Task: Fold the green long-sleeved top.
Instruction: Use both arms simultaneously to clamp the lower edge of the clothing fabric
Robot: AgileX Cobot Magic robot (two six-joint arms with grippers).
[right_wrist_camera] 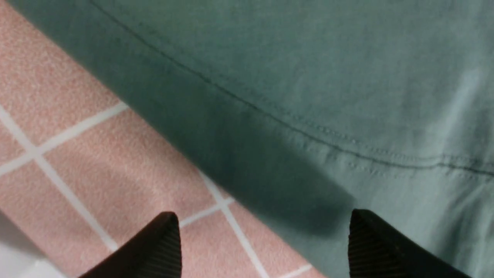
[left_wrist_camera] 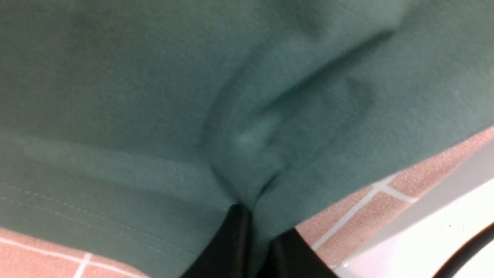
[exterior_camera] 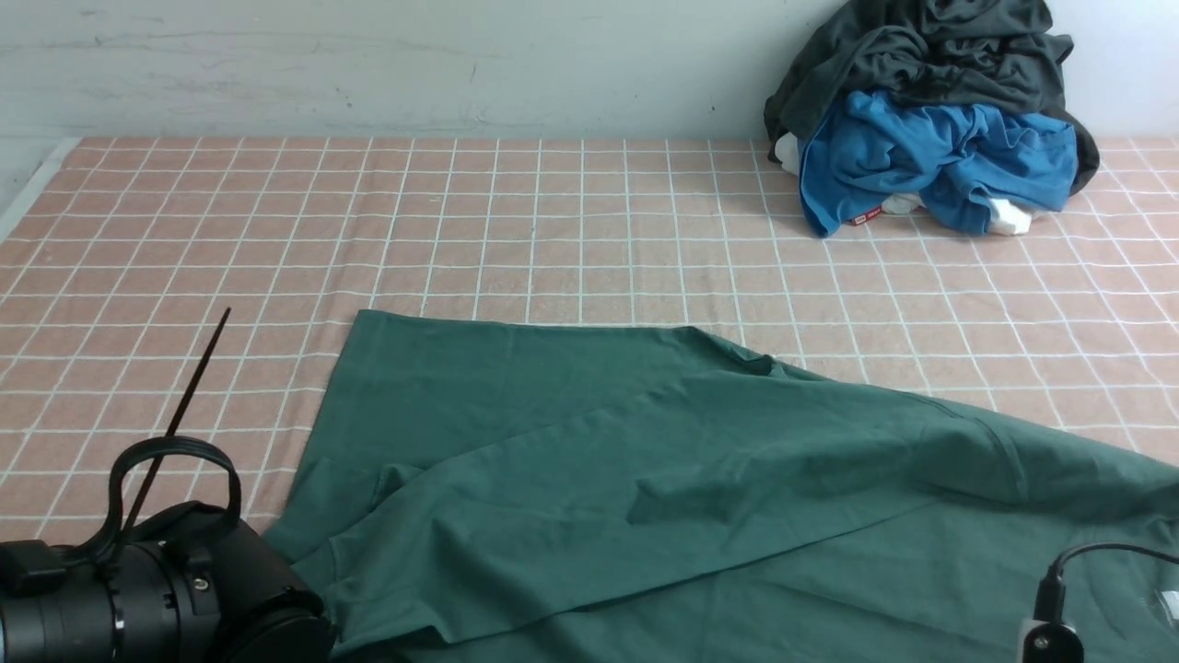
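On the checked cloth (exterior_camera: 553, 230) — left claw (left_wrist_camera: 260, 222) pinches the green top (exterior_camera: 645, 460).

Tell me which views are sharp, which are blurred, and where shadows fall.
Front view: sharp and evenly lit; the green top shows soft fold shadows. Left wrist view: soft all over, too close to the fabric where the left tool pinches it. Right wrist view: the seam is fairly clear, the top's edge blurred, with a dark shadow near the open right tool.
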